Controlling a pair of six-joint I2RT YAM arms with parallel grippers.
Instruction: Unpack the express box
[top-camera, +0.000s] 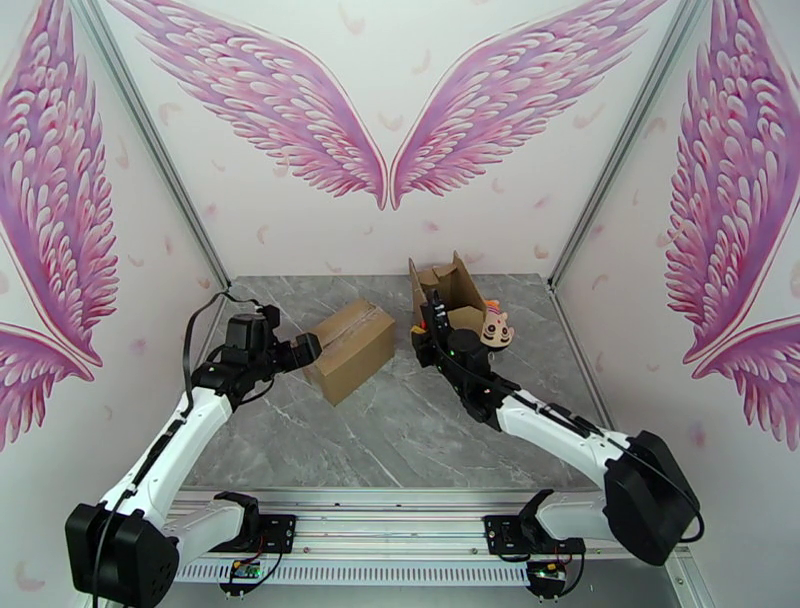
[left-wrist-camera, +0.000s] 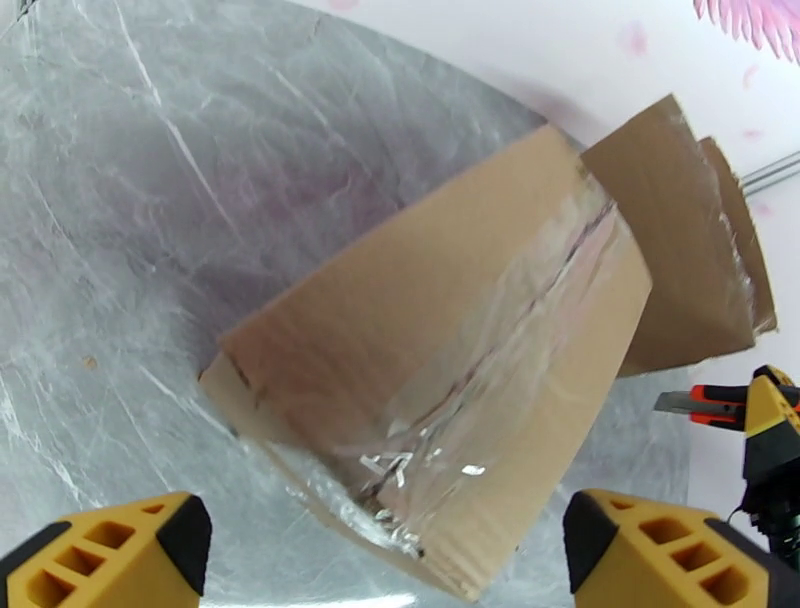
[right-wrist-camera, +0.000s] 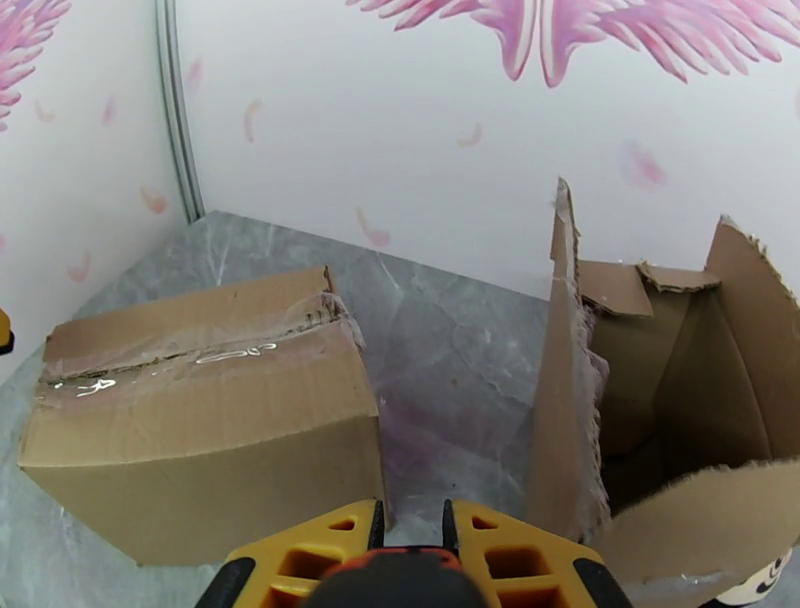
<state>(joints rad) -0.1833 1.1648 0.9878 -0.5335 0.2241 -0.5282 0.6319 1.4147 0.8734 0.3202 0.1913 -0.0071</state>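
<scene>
The express box (top-camera: 350, 348) is a brown carton lying on the grey marble table, its top flaps shut under clear tape (left-wrist-camera: 480, 380). In the right wrist view this box (right-wrist-camera: 200, 420) lies ahead on the left. My left gripper (top-camera: 308, 350) hovers at the carton's left end, apart from it. Its yellow fingers (left-wrist-camera: 110, 550) are spread wide and the left gripper (left-wrist-camera: 390, 560) is open and holds nothing. My right gripper (top-camera: 432, 320) sits between the two cartons, shut on an orange and black utility knife (left-wrist-camera: 700, 403). The knife's handle (right-wrist-camera: 400, 580) shows between that gripper's fingers.
A second carton (top-camera: 450, 292) stands at the back right with its flaps up and its inside open (right-wrist-camera: 650, 400). A small toy figure (top-camera: 496, 328) rests beside it. Walls close in the table (top-camera: 400, 440) at the back and both sides.
</scene>
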